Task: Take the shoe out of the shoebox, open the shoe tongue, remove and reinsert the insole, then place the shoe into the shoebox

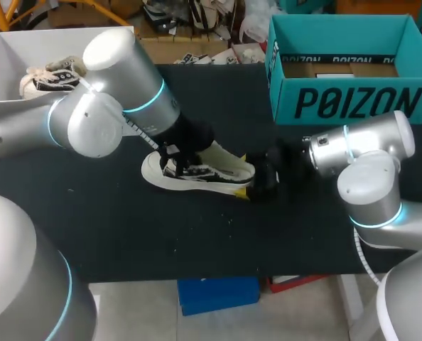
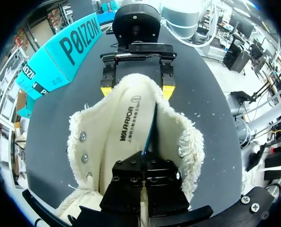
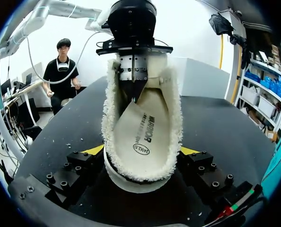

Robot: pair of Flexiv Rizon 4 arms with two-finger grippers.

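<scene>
A white fleece-lined shoe [image 1: 197, 172] lies on the black table mat, its printed insole [image 3: 143, 130] lying inside it. My right gripper [image 3: 141, 151] stands wide around the heel, one yellow-tipped finger [image 3: 94, 150] against each side of it, gripping the shoe [image 2: 131, 127]. From above, my left gripper [image 2: 143, 156] is shut, and its black tips are down in the shoe opening, touching the insole [image 2: 126, 123]. I cannot tell whether they pinch it. The teal shoebox [image 1: 353, 103] stands open at the back right, with no shoe in it.
A white box [image 1: 12, 50] at the back left holds another shoe [image 1: 51, 77]. The left arm's elbow [image 1: 118, 78] hangs over the table's back left. The right arm's body [image 1: 371, 163] stands just in front of the shoebox.
</scene>
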